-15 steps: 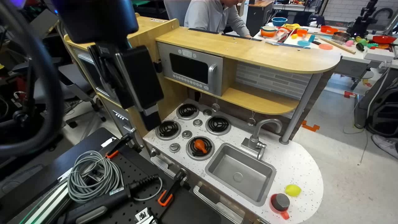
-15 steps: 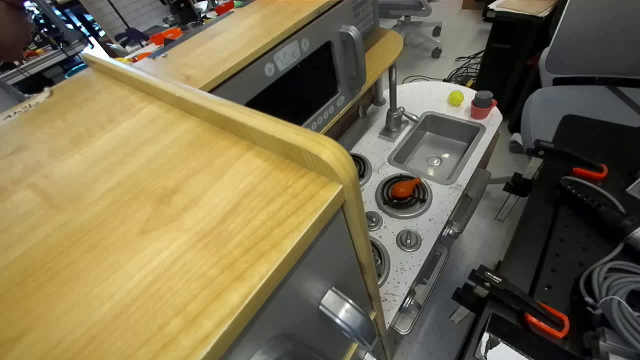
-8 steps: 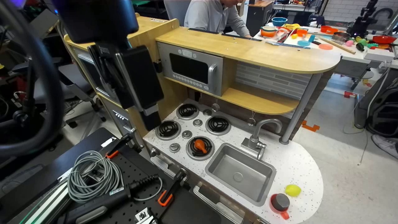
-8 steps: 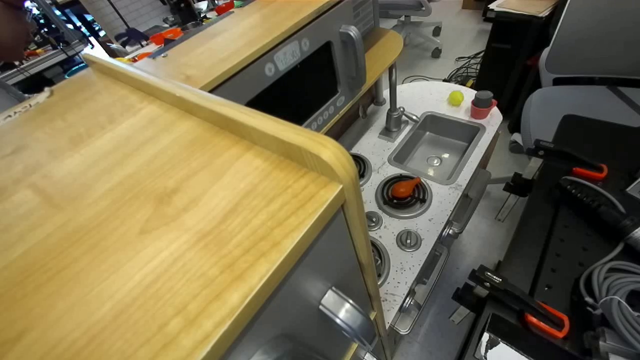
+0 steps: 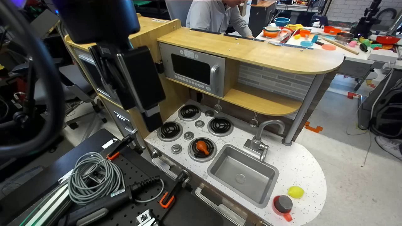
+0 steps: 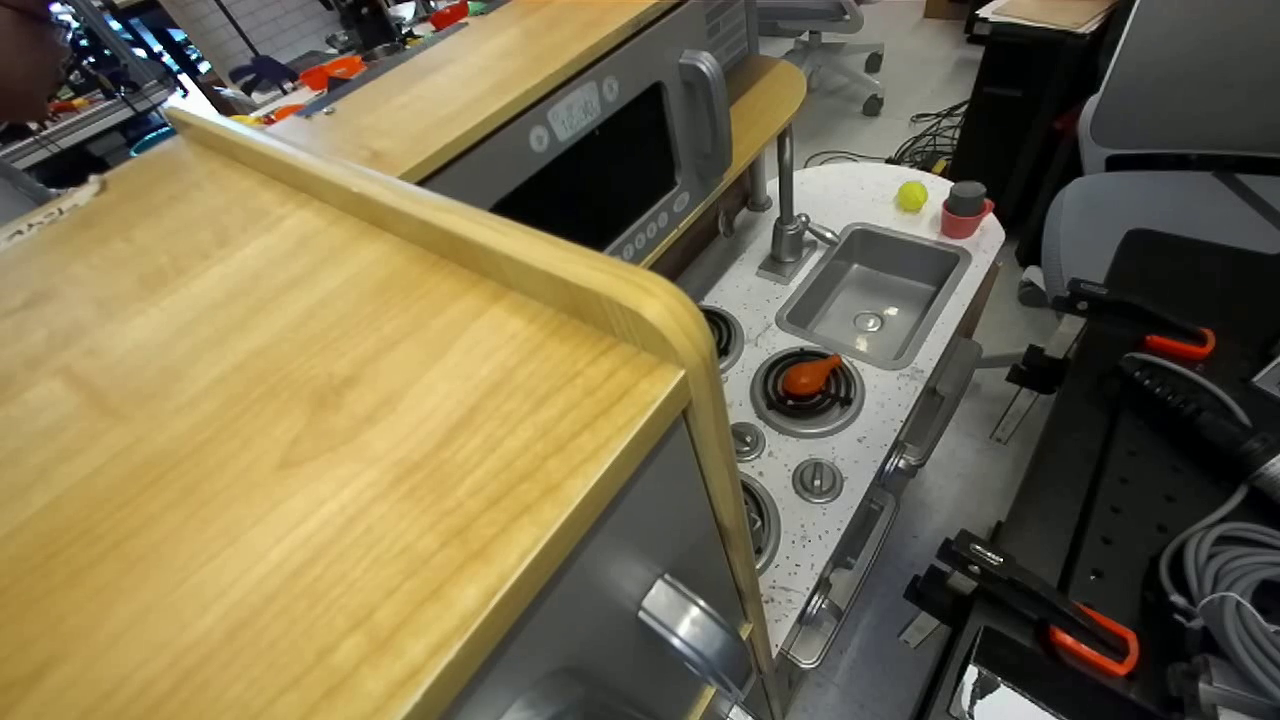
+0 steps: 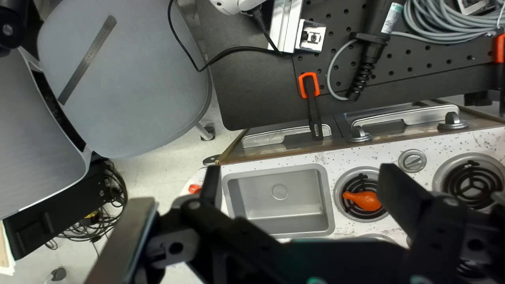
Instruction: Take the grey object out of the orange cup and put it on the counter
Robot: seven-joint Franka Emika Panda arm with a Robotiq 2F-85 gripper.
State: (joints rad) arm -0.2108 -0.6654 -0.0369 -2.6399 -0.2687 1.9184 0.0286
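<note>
Over at the rounded end of the white counter (image 5: pixel 303 166), the grey object (image 6: pixel 966 198) sits in the orange cup (image 6: pixel 961 224), poking up well above the rim. A yellow-green piece (image 5: pixel 296 192) lies just beside them, only a sliver of worktop between, so that side of the cup is tight. The sink (image 5: pixel 232 171) is near on another side, with a curved tap (image 5: pixel 272 123) along its back edge and a grey post (image 5: pixel 303 110) standing just past that, up to the wooden upper shelf (image 5: pixel 251 51). Across the sink from the cup, an orange bulb-shaped piece (image 5: pixel 202 147) rests on a burner (image 5: pixel 201 159).

The gripper (image 7: pixel 301 173) has its fingers spread wide, the sink showing in the gap between them in the wrist view; its dark parts hide most of the cup's end there and leave me one small orange patch. In an exterior view it hangs toward the burners, well apart from the cup.

Along the front runs a black bench (image 5: pixel 198 210) with a coil of grey cable (image 7: pixel 442 25) and an orange-and-black clamp (image 7: pixel 312 110) at its edge. Behind the upper shelf I see someone in a pale grey shirt (image 5: pixel 213 18)
</note>
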